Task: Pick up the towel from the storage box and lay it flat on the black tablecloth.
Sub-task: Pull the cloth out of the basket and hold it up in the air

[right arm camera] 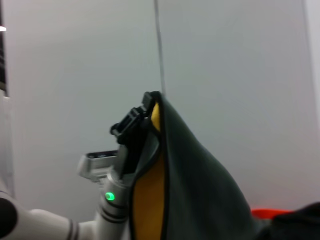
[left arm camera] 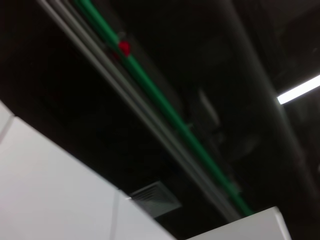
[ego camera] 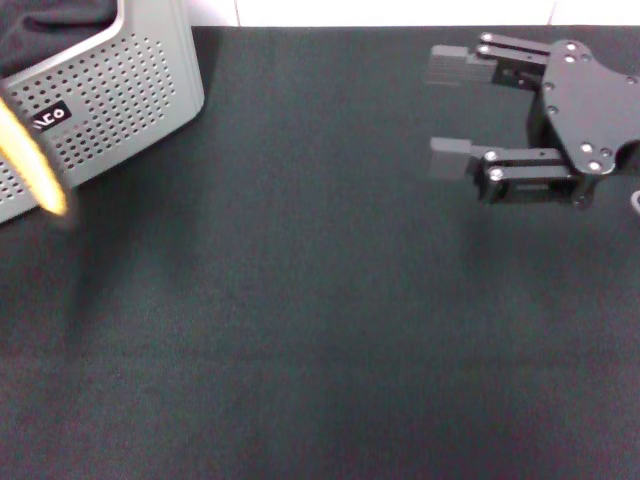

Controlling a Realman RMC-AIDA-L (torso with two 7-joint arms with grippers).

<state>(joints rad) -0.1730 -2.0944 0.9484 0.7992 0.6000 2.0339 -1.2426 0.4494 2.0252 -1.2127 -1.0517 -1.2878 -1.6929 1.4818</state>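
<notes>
One towel hangs clamped in left gripper | head view: right gripper spread, moving over black tablecloth

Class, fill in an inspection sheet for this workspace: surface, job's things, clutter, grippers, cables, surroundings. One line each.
Surface: black tablecloth spread flat across the head view.
Job's things: storage box at the far left corner; towel lifted, hanging draped, grey face outward, yellow face inside.
Clutter: nothing seen.
Grippers: left gripper shut on the towel's top edge, raised; right gripper open, over the cloth at the far right, holding nothing.
Cables: nothing seen.
Surroundings: white wall panels behind; dark ceiling with green pipe overhead.
</notes>
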